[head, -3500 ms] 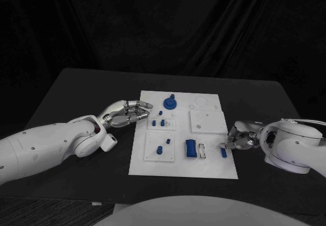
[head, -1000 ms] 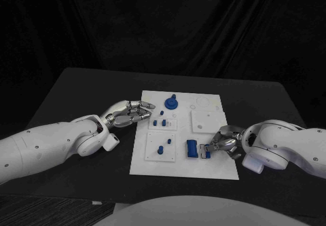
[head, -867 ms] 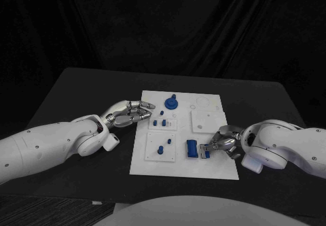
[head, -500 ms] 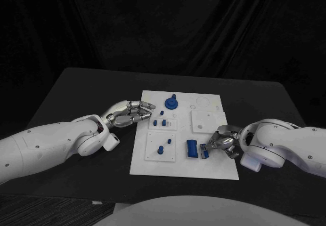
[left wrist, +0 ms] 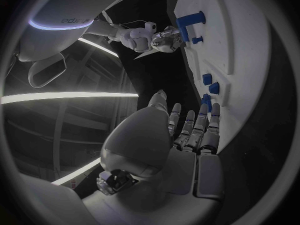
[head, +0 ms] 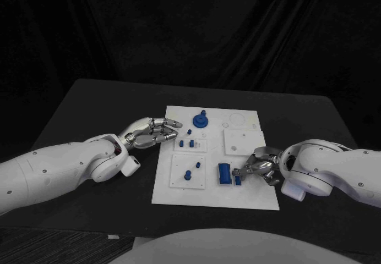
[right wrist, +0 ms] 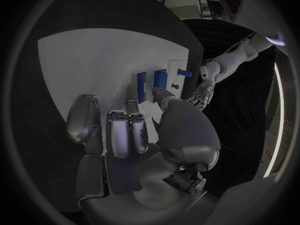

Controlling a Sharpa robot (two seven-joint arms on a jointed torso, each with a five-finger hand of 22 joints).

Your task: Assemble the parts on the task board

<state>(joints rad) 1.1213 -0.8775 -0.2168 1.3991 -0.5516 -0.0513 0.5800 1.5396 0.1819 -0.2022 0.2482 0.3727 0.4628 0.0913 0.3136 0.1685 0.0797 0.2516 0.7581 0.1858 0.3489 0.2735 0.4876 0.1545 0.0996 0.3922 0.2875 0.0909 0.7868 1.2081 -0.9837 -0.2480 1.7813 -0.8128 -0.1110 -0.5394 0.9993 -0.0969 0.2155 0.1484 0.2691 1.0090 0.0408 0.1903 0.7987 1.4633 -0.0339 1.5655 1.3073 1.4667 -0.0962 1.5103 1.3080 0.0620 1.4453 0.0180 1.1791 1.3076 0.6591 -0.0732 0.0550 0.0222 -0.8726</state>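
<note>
Right hand [head: 260,168] sits low over the near right part of the white task board [head: 246,199], its fingers curled down around a small blue part [head: 238,179] that stands just right of a larger blue block [head: 224,172]; the right wrist view shows the thumb and a fingertip apart at that small piece [right wrist: 141,84], so the hand isn't pinching it, with the block [right wrist: 160,83] just beside it. Left hand [head: 151,132] hovers at the board's left edge, farther back, fingers curled in loosely with nothing between them; its fingertips point toward two small blue pegs [head: 185,144] standing in a raised square of the board, near but not touching. Beyond them, toward the far edge, a round blue part with a stem [head: 199,119] stands on the board, and another blue peg [head: 186,175] sits in the near left square. The board lies in the middle of the black tabletop [head: 95,104].
</note>
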